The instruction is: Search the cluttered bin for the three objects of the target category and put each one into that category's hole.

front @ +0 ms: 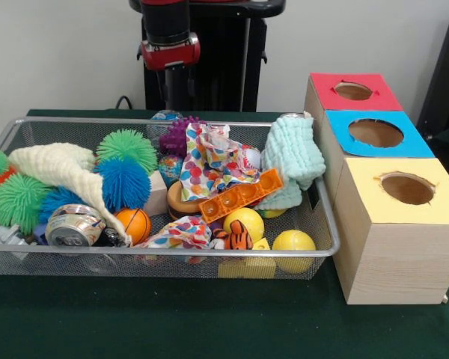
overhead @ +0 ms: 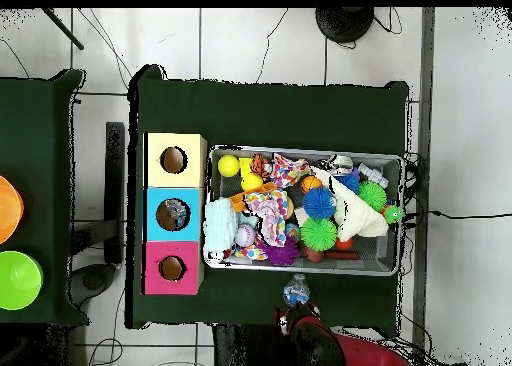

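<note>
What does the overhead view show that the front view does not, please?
Only the overhead view shows something pale and glinting inside the round hole in the blue-topped wooden box. It also shows an orange round object and a green round object on a neighbouring table. Only the front view shows the boxes' pale wooden side walls and the upright black pedestal. Both show the silver wire-mesh bin, its clutter including a yellow ball, and the three coloured box tops.

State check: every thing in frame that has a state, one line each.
bin: upright, cluttered
blue box hole: open, unblocked
silver can: on its side
gripper: beyond bin's far rim; grip unclear
clear bottle: below gripper; held or not, unclear
</note>
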